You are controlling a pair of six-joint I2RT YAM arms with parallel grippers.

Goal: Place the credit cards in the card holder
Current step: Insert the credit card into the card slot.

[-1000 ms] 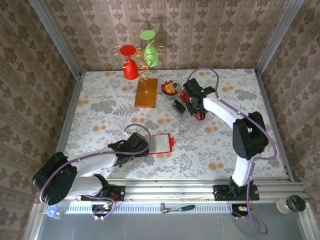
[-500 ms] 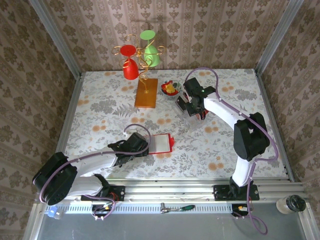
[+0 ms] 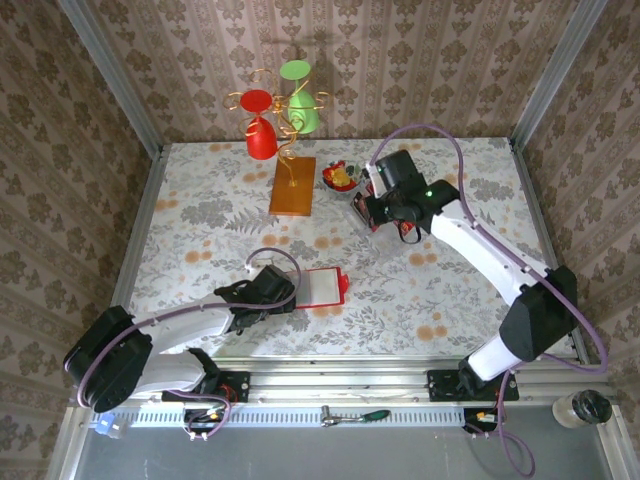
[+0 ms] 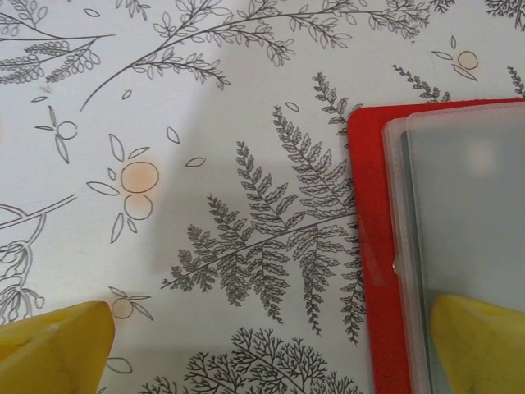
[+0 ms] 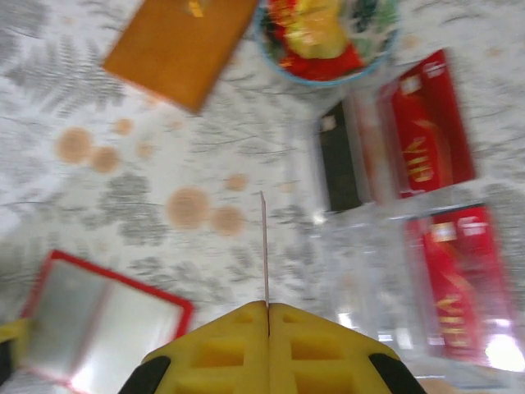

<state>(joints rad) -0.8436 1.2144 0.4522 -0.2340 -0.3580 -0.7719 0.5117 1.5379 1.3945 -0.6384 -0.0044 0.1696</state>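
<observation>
The right hand [image 5: 267, 310] is closed flat on one thin red credit card [image 5: 264, 238], which is seen edge-on as a fine line standing out past the fingertips. The card is judged light, stiff and glossy, so it can slip or twist in a pinch. It is best held by a short end, with most of its length left free to lead into a pocket. Just to the right, other red cards [image 5: 426, 123] with gold lettering lie in the clear plastic tray [image 5: 369, 271], with a black-faced card [image 5: 338, 168] beside them. The flat red folding card holder [image 5: 107, 316] lies open on the fern-patterned surface [image 5: 123, 205], well apart toward the near left, its pale pockets facing up. The left hand [image 4: 268, 341] is spread wide and holds nothing. One fingertip [image 4: 480, 341] is seen over the holder's clear pocket and the other over bare surface, so the holder could be pinned if it slides. Open surface lies between tray and holder. The blue-rimmed bowl of sweets [image 5: 328, 33] and the orange-brown board [image 5: 180, 41] stand beyond the tray and are to be kept clear of.
</observation>
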